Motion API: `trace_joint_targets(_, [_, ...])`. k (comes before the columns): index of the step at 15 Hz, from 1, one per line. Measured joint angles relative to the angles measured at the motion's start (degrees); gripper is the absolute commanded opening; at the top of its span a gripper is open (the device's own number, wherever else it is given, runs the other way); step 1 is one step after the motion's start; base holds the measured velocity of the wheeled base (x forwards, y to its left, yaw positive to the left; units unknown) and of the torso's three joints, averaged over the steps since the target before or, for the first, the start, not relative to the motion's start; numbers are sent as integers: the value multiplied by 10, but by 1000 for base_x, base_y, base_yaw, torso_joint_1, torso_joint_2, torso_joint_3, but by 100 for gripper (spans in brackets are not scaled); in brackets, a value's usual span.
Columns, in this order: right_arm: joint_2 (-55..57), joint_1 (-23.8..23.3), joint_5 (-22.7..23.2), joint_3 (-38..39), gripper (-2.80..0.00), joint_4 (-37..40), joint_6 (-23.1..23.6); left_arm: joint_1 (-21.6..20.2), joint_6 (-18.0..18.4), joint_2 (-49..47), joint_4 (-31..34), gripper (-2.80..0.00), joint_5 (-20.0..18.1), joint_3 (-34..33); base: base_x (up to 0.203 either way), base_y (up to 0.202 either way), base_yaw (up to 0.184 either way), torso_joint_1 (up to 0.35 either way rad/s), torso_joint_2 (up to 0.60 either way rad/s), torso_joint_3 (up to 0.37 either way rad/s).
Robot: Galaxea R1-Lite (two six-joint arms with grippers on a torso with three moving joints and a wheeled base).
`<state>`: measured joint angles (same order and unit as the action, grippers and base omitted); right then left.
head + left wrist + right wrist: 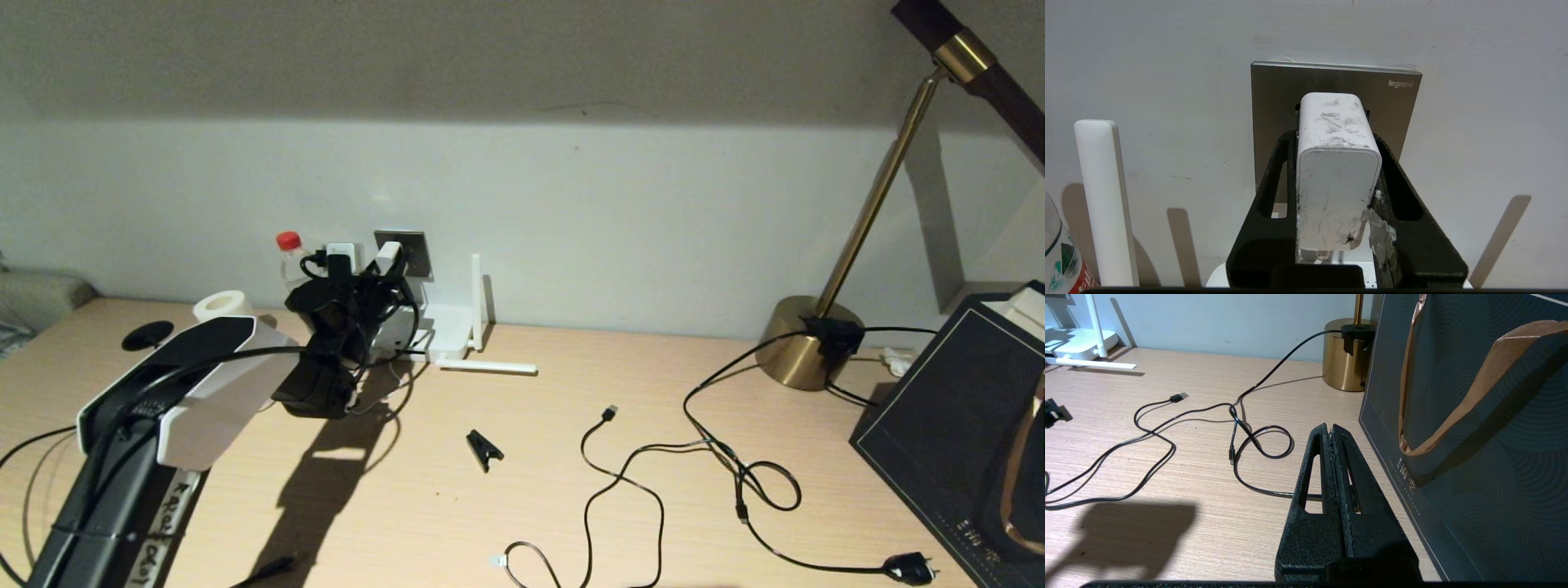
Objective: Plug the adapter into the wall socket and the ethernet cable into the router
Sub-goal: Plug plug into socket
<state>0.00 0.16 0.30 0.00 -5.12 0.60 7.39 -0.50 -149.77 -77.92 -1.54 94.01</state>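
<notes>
Left wrist view: adapter (1337, 163) pointing at wall socket (1274, 106).

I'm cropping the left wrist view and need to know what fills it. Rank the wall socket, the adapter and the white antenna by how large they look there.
1. wall socket, partly hidden
2. adapter, close to the camera, so enlarged
3. white antenna

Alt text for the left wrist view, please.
The left gripper holds the white adapter against the grey wall socket. A white router antenna stands beside it, by the wall.
</notes>
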Motion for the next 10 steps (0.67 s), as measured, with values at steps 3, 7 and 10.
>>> trace_joint_targets(3, [0,0,0,0,-280,0,0,0,0,0,0,-280,0,-6,0,0,0,0,0,0])
trace_joint_targets(7, [0,0,0,0,-280,0,0,-2,0,1,0,-280,0,-13,0,0,0,0,0,0])
trace_joint_targets(10, [0,0,0,0,-280,0,0,-2,0,1,0,-280,0,-12,0,0,0,0,0,0])
